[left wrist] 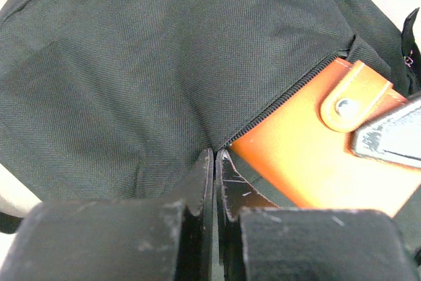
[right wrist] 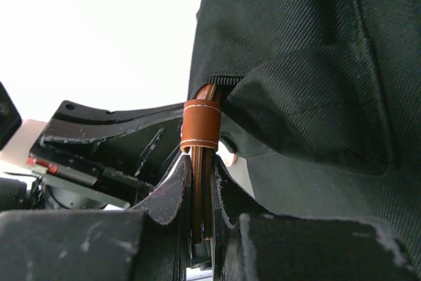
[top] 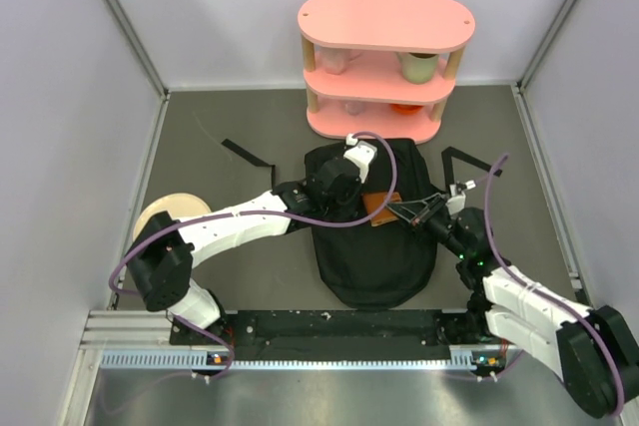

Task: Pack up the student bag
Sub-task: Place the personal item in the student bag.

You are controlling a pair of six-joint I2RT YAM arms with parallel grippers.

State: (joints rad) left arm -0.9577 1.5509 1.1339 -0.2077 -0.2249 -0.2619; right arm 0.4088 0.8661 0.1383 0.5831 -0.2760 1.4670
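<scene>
1. Top view. The student bag (top: 374, 246) lies flat at the centre of the dark table (top: 230, 137), directly below the pink shelf (top: 384, 22). Its upper end is close to the shelf's foot. A black strap (top: 245, 154) trails off toward the upper left.
2. The left arm comes in from the lower left, and the left gripper (top: 349, 195) sits over the upper part of the bag. The right arm comes in from the lower right. The right gripper (top: 404, 212) is on a brown leather wallet (top: 381, 209) just right of the bag's middle. The two grippers are near each other.
3. A round tan disc (top: 170, 212) lies at the left of the table, partly hidden by the left arm. A cup (top: 419, 67) stands under the shelf's top board, on the right.
4. Left wrist view. The fingers (left wrist: 197, 189) are together, tips pinching bag fabric at the lower end of the open zipper (left wrist: 289, 93). Black fabric fills the upper left.
5. The wallet is at lower right, with a tab and metal snap (left wrist: 342, 105) showing. Its left edge lies along the zipper line. A grey finger of the right gripper overlaps it at the right edge.
6. Right wrist view. The fingers (right wrist: 171, 195) are clamped on the wallet, seen edge-on and upright at centre. Its top goes under a fold of the bag. The bag fills the right, and the left gripper's black body is at left.
</scene>
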